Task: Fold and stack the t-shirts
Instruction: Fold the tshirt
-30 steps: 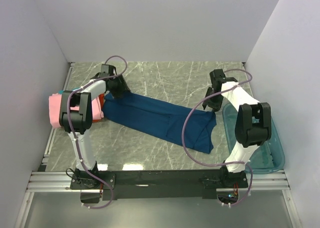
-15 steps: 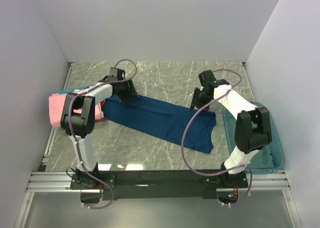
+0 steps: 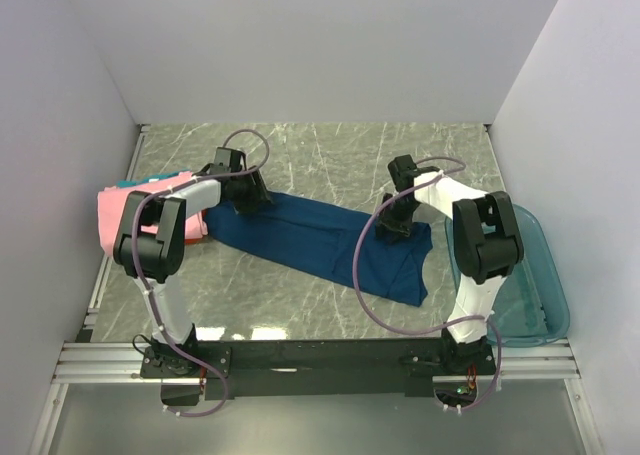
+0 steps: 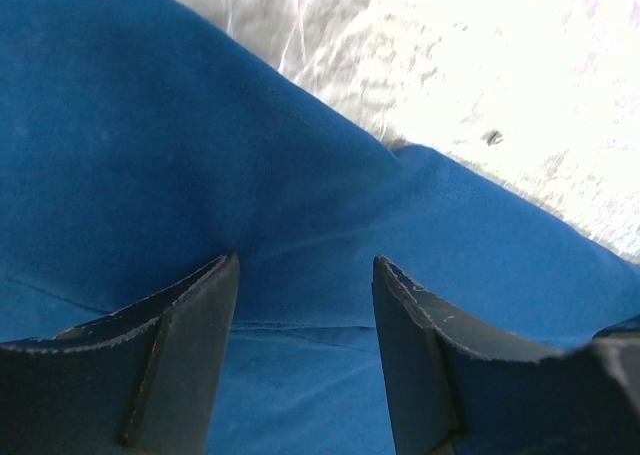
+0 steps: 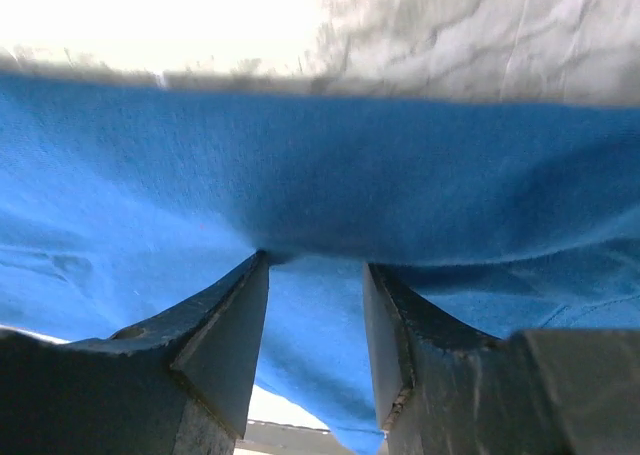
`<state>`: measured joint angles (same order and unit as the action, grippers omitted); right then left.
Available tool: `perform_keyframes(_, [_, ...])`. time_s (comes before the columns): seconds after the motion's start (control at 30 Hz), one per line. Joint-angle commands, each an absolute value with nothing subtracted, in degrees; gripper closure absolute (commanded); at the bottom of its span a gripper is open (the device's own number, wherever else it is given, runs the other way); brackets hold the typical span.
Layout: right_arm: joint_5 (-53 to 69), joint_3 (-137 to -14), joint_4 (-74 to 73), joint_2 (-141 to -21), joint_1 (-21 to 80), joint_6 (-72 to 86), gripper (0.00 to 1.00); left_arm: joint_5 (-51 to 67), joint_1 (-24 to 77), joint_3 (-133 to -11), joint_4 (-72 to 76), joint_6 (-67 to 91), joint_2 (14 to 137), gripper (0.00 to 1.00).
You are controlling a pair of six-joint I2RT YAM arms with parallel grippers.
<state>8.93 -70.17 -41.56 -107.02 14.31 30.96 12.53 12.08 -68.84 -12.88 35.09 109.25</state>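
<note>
A dark navy t-shirt (image 3: 310,240) lies as a long folded strip slanting across the middle of the table. My left gripper (image 3: 250,197) is down at its upper left end. In the left wrist view it (image 4: 305,265) is open, with blue cloth (image 4: 200,155) lying flat under the gap. My right gripper (image 3: 390,225) is over the strip's right end. In the right wrist view it (image 5: 315,260) is open, tips pressed into the blue cloth (image 5: 320,165), which bulges between them. A pink t-shirt (image 3: 118,220) lies at the far left, with a sliver of teal cloth (image 3: 132,183) behind it.
A translucent teal tub (image 3: 545,285) stands at the right edge, beside the right arm. White walls close in the table on the left, back and right. Grey marble table top (image 3: 330,155) shows behind the navy shirt.
Both grippers have moved inward and down onto the navy shirt, the left one to the right and the right one to the left. The shirt has not shifted.
</note>
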Motion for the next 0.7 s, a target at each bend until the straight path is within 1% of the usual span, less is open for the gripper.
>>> perform_keyframes(0.0, [6.07,-73.21,-41.83,-109.85,13.54,31.64,0.5,10.81,12.74,-65.84,-14.06,36.03,106.26,0.37])
perform_keyframes(0.2, [3.26,-77.95,-43.76,-114.16,11.69,30.59,0.5,9.06,14.32,-61.62,-14.41,38.32,101.96,0.37])
perform_keyframes(0.4, [0.71,-85.24,-46.75,-119.35,9.41,28.92,0.5,8.09,15.82,-56.52,-14.41,41.22,96.86,0.36])
perform_keyframes(0.67, [-2.02,-103.34,-53.61,-130.32,8.7,26.02,0.5,7.12,17.66,-50.37,-15.29,43.15,90.36,0.35])
